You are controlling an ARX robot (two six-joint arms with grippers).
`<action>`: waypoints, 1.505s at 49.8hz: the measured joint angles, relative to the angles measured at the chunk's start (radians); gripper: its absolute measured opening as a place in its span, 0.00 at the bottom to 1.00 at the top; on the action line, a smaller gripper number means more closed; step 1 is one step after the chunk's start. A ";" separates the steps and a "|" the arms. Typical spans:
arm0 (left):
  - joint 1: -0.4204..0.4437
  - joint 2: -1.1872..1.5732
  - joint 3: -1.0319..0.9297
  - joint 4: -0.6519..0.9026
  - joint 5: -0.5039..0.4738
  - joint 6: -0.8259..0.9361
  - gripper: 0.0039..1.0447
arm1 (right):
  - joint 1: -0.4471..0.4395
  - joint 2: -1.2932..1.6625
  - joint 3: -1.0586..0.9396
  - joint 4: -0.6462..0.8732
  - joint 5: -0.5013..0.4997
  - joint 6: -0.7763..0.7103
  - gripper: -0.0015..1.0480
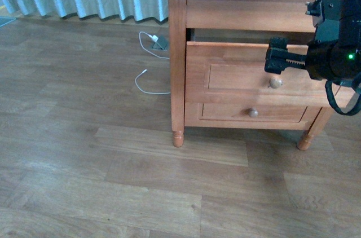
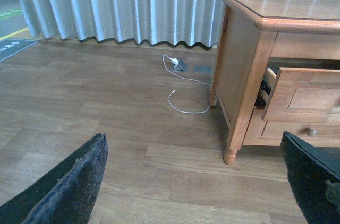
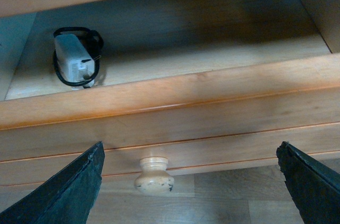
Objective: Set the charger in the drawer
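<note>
This looks like a room in a home, probably a bedroom. A honey-coloured wooden nightstand (image 1: 248, 52) with 2 knobbed drawers and turned feet stands on wood-plank flooring (image 1: 101, 181). Behind the nightstand hang long pale blue pleated curtains (image 2: 133, 3), and beside it, near the curtains, a white plug with a thin white cable (image 2: 183, 94) lies on the floor.

front view facing drawer (image 1: 248, 74), right wrist close above it, left wrist farther off
</note>
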 joint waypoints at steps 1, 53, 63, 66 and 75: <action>0.000 0.000 0.000 0.000 0.000 0.000 0.95 | -0.002 0.012 0.018 -0.002 0.005 0.002 0.92; 0.000 0.000 0.000 0.000 0.000 0.000 0.95 | -0.027 0.174 0.211 0.070 0.145 0.060 0.92; 0.000 0.000 0.000 0.000 0.000 0.000 0.95 | -0.040 -0.014 0.014 0.103 0.034 0.052 0.92; 0.000 0.000 0.000 0.000 0.000 0.000 0.95 | -0.041 -0.100 -0.070 0.099 -0.009 0.045 0.92; 0.000 0.000 0.000 0.000 0.000 0.000 0.95 | -0.056 -0.353 -0.271 0.031 -0.123 0.033 0.92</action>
